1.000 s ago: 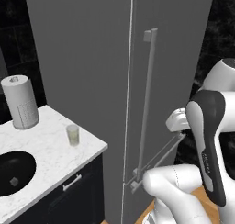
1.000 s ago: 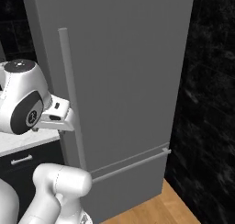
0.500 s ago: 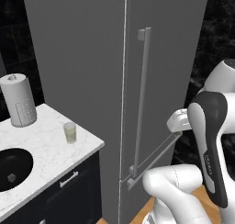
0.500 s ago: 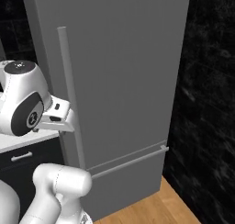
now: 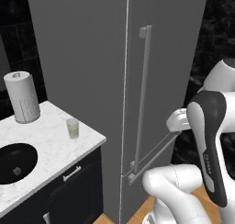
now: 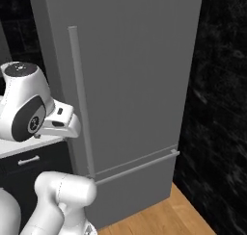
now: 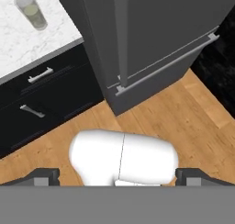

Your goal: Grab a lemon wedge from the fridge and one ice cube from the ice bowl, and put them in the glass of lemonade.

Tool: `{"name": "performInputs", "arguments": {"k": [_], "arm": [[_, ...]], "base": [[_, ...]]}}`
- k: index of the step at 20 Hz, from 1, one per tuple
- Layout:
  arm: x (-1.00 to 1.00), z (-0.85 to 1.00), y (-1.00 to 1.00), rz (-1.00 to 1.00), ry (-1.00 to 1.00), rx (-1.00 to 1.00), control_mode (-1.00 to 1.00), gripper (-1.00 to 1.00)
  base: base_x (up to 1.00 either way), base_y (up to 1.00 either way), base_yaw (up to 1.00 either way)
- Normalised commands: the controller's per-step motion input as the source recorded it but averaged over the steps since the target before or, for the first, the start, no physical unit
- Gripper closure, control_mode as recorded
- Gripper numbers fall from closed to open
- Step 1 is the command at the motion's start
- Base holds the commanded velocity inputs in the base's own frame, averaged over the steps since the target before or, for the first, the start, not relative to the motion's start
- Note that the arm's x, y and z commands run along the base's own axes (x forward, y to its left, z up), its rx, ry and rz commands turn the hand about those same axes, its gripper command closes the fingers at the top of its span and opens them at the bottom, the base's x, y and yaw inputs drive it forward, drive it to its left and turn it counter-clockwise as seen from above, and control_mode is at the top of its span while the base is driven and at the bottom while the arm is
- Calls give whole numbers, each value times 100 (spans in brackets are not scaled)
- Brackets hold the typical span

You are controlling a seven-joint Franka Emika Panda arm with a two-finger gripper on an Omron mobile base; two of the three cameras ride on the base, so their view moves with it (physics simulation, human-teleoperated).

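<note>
Jaws stand wide apart and grasp nothing; the gripper hangs above the wooden floor, its two dark fingertips far apart. From the left base view, going left to right: the black bowl at eight o'clock holds a pale ice cube, the paper-towel roll stands behind it, the glass of lemonade sits near the counter edge, then the closed grey fridge with its long bar handle.
</note>
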Motion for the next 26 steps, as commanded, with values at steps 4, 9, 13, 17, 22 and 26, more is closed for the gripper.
{"name": "performInputs", "arguments": {"k": [4,9,13,17,22,26], "arm": [[0,0,0,0,0,0,100,-100],[0,0,0,0,0,0,100,-100],[0,0,0,0,0,0,100,-100],[0,0,0,0,0,0,100,-100],[0,0,0,0,0,0,100,-100],[0,0,0,0,0,0,100,-100]], "base": [[-33,1,0],[-26,0,0],[0,0,0],[-5,0,0],[-1,0,2],[0,6,2]]}}
